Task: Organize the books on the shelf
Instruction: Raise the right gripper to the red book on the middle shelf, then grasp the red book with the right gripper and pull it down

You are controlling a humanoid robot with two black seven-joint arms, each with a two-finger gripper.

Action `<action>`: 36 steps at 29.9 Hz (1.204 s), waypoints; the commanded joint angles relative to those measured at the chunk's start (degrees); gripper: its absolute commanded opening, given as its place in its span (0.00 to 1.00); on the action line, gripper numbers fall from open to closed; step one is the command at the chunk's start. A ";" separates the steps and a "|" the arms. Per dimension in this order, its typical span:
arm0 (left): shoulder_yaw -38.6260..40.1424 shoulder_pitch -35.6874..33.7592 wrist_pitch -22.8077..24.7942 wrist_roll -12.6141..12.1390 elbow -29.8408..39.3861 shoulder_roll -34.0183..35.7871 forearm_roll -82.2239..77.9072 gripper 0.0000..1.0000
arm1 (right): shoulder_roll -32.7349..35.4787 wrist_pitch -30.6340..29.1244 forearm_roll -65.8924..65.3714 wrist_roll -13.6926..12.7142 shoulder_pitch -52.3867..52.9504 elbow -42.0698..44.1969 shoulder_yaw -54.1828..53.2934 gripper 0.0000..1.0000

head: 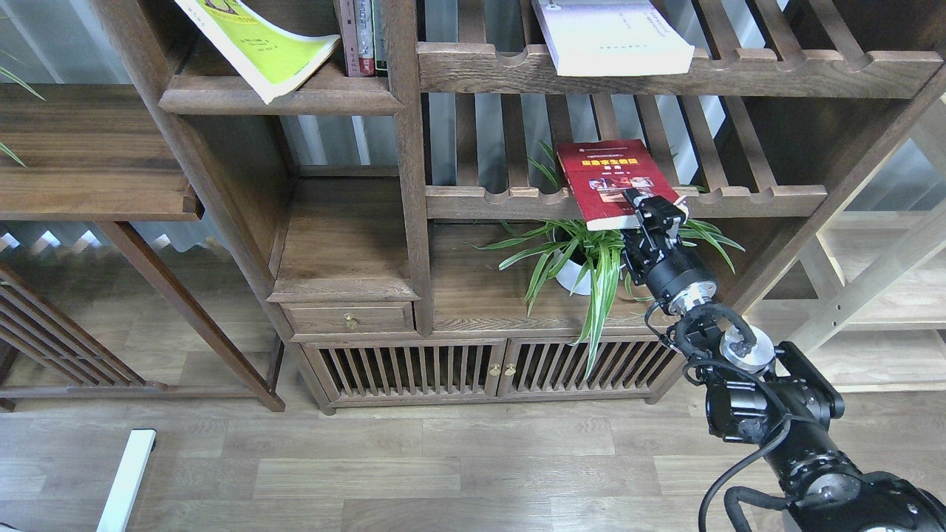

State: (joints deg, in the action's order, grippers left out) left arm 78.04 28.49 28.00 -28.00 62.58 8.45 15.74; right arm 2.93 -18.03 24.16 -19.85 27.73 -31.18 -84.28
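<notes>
— Black right gripper (654, 209): what has it got?
— Its fingers sit at the near right corner of the red book (610, 181); whether they pinch it I cannot tell.
— Where is that book?
— Flat on the slatted shelf (739, 198), overhanging the front rail, above the spider plant (591, 255).

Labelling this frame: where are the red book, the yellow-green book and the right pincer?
red book (602, 174), head view, front cover.
yellow-green book (259, 44), head view, lower cover.
right pincer (652, 210), head view, between its fingertips.
</notes>
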 commanded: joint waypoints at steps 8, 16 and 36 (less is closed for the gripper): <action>0.00 0.08 0.00 0.00 0.00 -0.01 0.00 0.99 | 0.32 4.49 -0.17 1.31 3.55 0.42 0.52 0.34; 0.00 -0.10 0.00 0.00 -0.09 -0.19 -0.09 0.99 | 0.67 3.79 -0.17 0.78 1.45 -0.55 0.17 0.16; 1.41 -8.71 0.00 0.00 -5.18 0.60 5.26 0.99 | 1.37 0.89 0.62 -1.68 -17.00 -22.24 1.14 0.14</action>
State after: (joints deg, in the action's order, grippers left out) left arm 79.40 22.32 28.00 -28.00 59.14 8.48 18.36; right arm 4.38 -17.71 24.77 -21.42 13.38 -48.47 -83.15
